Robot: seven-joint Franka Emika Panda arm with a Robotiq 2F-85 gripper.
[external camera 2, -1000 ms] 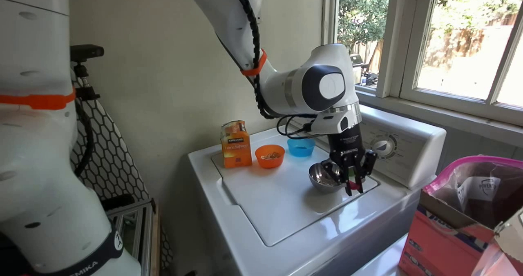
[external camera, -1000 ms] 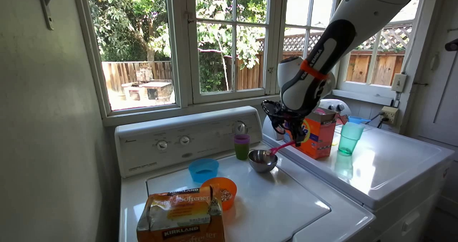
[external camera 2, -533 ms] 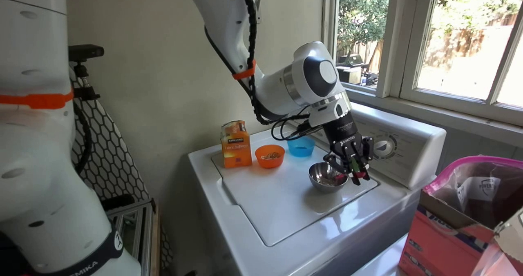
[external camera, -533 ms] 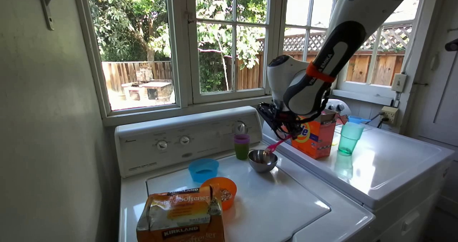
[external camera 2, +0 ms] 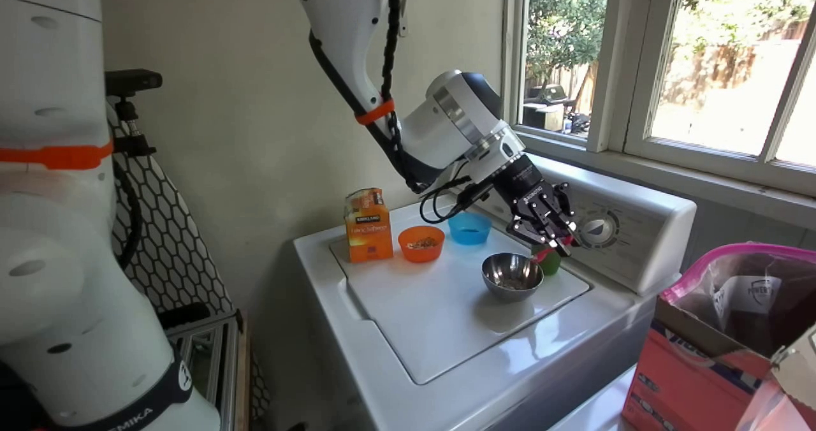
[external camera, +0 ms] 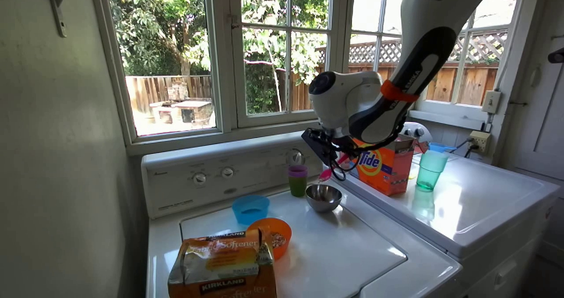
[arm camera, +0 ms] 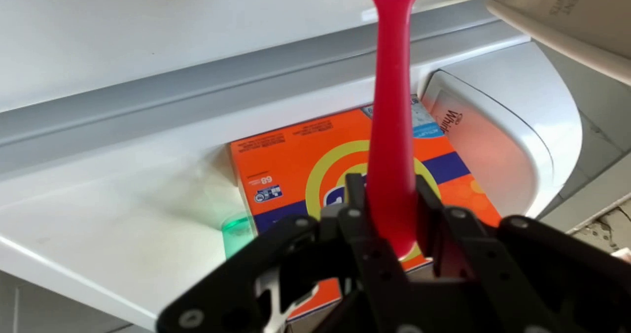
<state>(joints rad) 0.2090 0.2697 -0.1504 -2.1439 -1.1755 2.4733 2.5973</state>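
Step in hand, best guess: handling the pink spoon point(external camera: 325, 175) at the steel bowl point(external camera: 324, 204). Go slow: small wrist tilts, spoon head over the bowl's opening rather than past its rim, and mind the green cup point(external camera: 298, 185) just left of the bowl in that exterior view. Gripper point(arm camera: 392, 195) clenched on the handle, a finger either side; smooth handle might twist, so no jerks.

Spoon's in the air, right of centre in both exterior views, head pointing lower left, near the bowl's rim; touching or not, can't tell. Wrist view: handle runs top to bottom right of centre, head cut off by the upper edge.

Looks: solid hot pink, smooth, slight sheen, probably plastic or silicone; rounded handle end, narrow neck flaring to the head. Load on it: too small to tell. Bowl sits on the washer lid point(external camera 2: 433, 316).
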